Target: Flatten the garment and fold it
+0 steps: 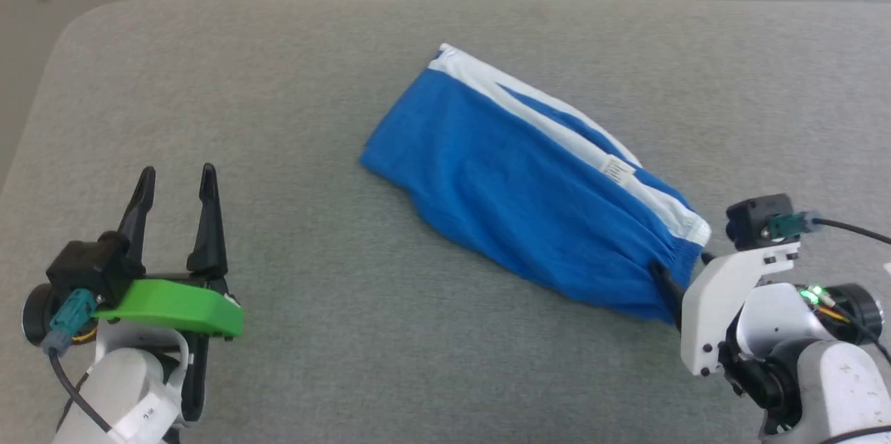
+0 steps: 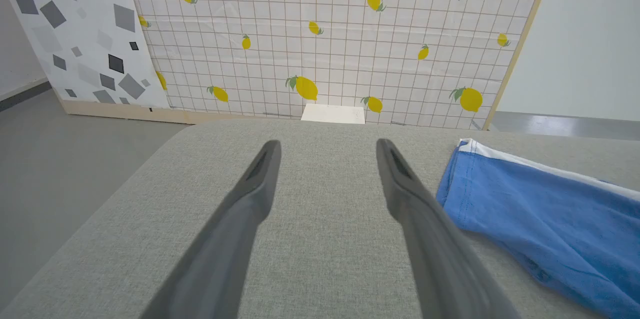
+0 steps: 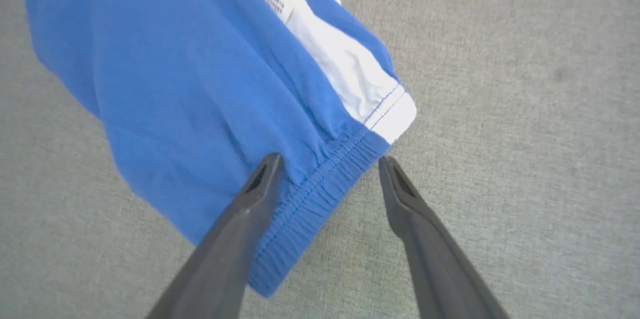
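Shorts point(image 1: 515, 179) on a grey counter point(image 1: 278, 82), seen from the head and both wrists. The blue shorts lie right of the counter's centre as a long, fairly flat shape set on a diagonal. The white-trimmed hem end points to the far side and the gathered waistband point(image 3: 320, 184) lies nearest the robot's right. A white stripe point(image 1: 550, 124) runs along the far-right long edge and carries a small white label point(image 1: 616, 169). Shallow wrinkles cross the blue cloth near the waistband. The left tool point(image 1: 177, 170) stands released at the near left of the counter, its two dark fingers spread and pointing away from the robot, well apart from the shorts. In the left wrist view the fingers frame bare counter, with the hem end just beyond the right-hand one. The right tool point(image 3: 328, 160) is likewise released and grasps nothing. It hangs at the waistband end. In the right wrist view one finger point(image 3: 240, 229) overlaps the waistband and the other point(image 3: 425, 239) lies over bare counter, with the waistband's gathered blue edge between the tips. Contact with the cloth cannot be told. Beyond the counter's far edge are a white block point(image 2: 332, 113), a lemon-print panel point(image 2: 350, 34) and a panel point(image 2: 75, 24) of grey squares.
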Robot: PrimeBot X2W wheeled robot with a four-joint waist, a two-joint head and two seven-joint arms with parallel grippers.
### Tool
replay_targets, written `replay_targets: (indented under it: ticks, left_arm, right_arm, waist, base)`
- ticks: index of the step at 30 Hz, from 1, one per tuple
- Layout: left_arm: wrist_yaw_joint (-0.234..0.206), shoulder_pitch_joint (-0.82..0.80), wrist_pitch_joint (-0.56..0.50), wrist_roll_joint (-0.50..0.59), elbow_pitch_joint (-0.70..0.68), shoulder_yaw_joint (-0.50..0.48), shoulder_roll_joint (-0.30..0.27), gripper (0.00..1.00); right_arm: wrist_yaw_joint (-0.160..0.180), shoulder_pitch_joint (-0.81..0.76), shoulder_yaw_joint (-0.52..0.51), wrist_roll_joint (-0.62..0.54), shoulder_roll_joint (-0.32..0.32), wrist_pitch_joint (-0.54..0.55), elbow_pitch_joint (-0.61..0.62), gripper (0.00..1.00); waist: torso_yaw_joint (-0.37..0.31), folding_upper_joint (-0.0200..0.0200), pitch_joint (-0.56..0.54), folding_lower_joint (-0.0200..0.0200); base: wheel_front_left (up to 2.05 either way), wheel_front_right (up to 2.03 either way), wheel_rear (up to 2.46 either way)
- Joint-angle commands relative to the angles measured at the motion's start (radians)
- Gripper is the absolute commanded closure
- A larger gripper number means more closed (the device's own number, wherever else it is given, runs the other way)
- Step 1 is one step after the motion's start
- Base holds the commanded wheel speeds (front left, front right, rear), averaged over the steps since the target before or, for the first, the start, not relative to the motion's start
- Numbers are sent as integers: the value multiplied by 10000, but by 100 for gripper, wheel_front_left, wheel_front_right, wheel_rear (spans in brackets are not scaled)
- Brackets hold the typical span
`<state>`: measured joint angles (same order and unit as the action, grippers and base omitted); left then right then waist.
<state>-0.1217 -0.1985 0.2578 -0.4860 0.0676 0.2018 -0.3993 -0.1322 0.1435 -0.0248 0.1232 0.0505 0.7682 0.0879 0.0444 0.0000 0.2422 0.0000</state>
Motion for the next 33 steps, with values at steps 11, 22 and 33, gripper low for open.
replay_targets:
  ticks: [11, 22, 33]
  left_arm:
    - [159, 97, 39, -111, -147, 2, 232, 0]
    - [689, -469, -283, -221, 313, 330, 189, 0]
    - [1675, -4128, -4711, -865, 2614, 2012, 863, 0]
  right_arm:
    - [15, 401, 64, -11, -3, -278, -2090, 0]
    - [15, 949, 252, -72, -3, -733, -2484, 100]
    - [15, 1472, 839, 508, -3, -1079, -2064, 100]
  waist:
    - [417, 0, 279, 0]
    - [148, 0, 407, 0]
    - [-663, 0, 904, 0]
  base:
    - [0, 0, 0]
    - [0, 0, 0]
    - [0, 0, 0]
